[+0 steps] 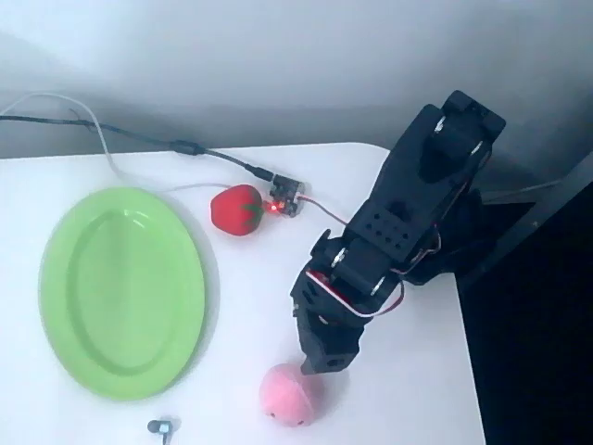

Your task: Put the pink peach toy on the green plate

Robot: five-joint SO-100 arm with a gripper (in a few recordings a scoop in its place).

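Overhead view: gripper above and just short of pink peach toy, no legible writing.

Pink peach toy right of green plate (bare, oval)

Overhead view: bright, even, cool-toned lighting; white table near overexposed, surface detail washed out; soft shadow along the right rim of the green plate; picture mildly soft throughout; black arm reads dark with little detail; right edge in deep shade.
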